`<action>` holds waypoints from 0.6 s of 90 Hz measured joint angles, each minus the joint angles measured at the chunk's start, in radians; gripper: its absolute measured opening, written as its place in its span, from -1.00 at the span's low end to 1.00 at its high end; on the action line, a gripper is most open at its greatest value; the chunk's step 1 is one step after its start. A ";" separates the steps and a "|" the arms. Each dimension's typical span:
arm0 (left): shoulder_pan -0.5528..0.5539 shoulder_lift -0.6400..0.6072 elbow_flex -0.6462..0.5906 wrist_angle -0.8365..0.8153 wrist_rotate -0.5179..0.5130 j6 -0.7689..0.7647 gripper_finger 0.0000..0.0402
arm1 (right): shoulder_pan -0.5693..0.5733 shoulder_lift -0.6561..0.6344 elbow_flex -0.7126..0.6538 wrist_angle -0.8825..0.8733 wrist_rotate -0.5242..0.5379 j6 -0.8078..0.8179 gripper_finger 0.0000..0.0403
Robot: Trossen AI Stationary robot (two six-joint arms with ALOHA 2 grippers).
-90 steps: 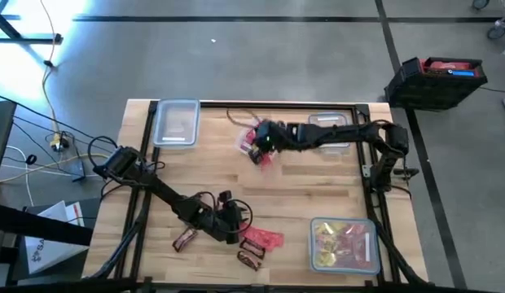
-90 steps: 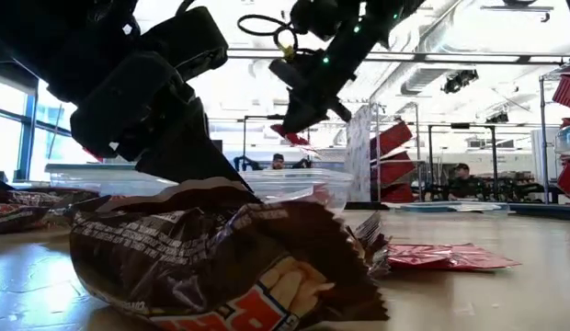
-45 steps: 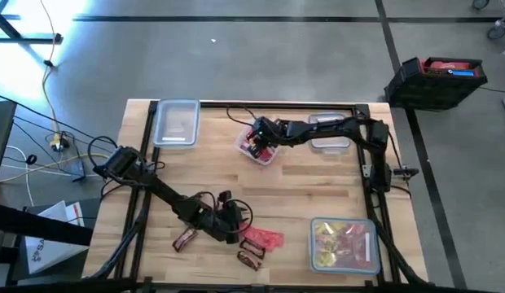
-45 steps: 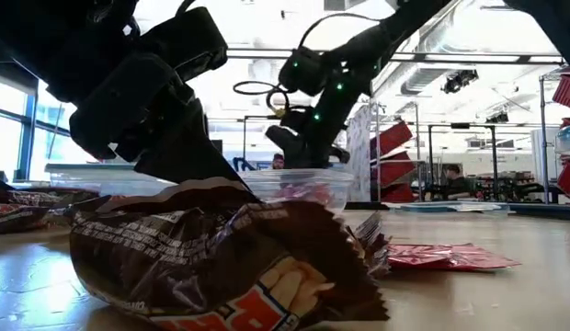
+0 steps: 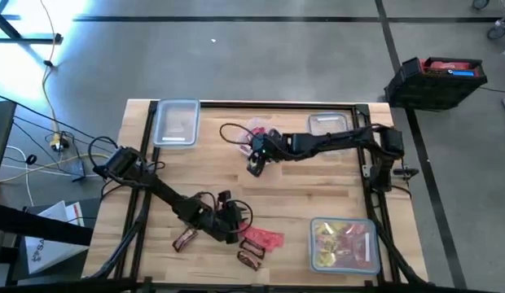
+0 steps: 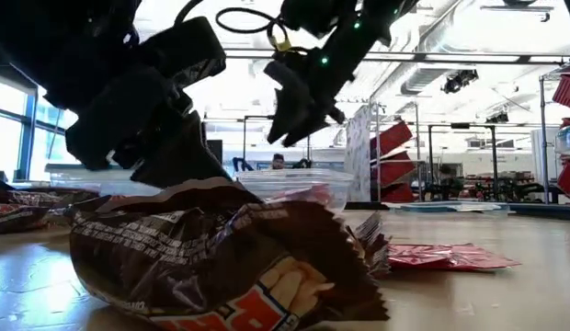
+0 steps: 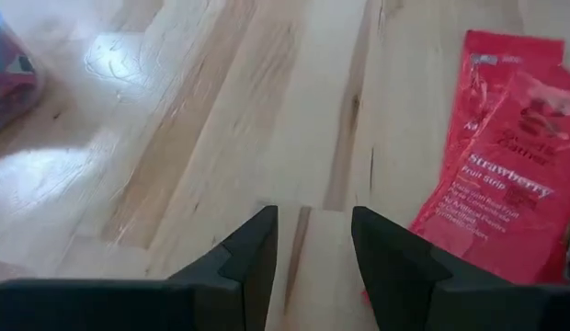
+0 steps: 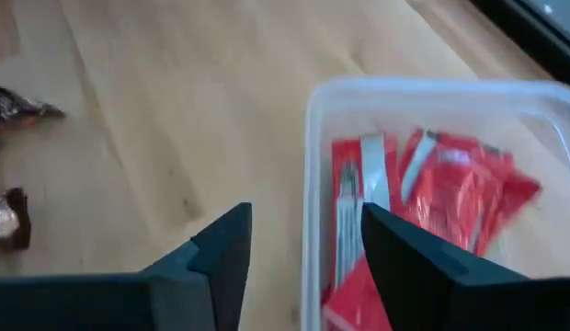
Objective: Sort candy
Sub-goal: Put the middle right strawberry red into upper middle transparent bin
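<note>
Two empty grippers over the candy surface (image 5: 318, 183).
High view: the right gripper (image 5: 254, 165) hangs at upper centre, the left gripper (image 5: 236, 230) at lower centre beside red packets (image 5: 265, 238). Left wrist view: fingers (image 7: 253, 253) parted, empty. Right wrist view: fingers (image 8: 225, 244) parted above a clear container (image 8: 432, 97) holding red candy (image 8: 432, 198).

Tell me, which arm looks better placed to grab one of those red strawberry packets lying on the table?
The left. Its open gripper hangs low right beside the red strawberry packets, while the right gripper, also open and empty, is across the table by the clear container of red candy.
</note>
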 joint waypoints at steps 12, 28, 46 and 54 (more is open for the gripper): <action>0.000 0.038 0.000 0.005 0.001 -0.007 -0.37 | 0.090 0.000 0.000 -0.084 -0.008 0.068 -0.13; 0.000 0.045 0.000 0.013 0.010 0.024 -0.37 | 0.243 0.000 0.000 -0.110 0.011 0.126 -0.13; -0.017 0.042 0.008 0.063 0.131 0.117 -0.37 | 0.398 0.000 0.000 -0.108 0.077 0.190 -0.13; -0.021 0.042 0.026 0.061 0.210 0.155 -0.37 | 0.453 0.000 0.000 -0.106 0.125 0.217 -0.13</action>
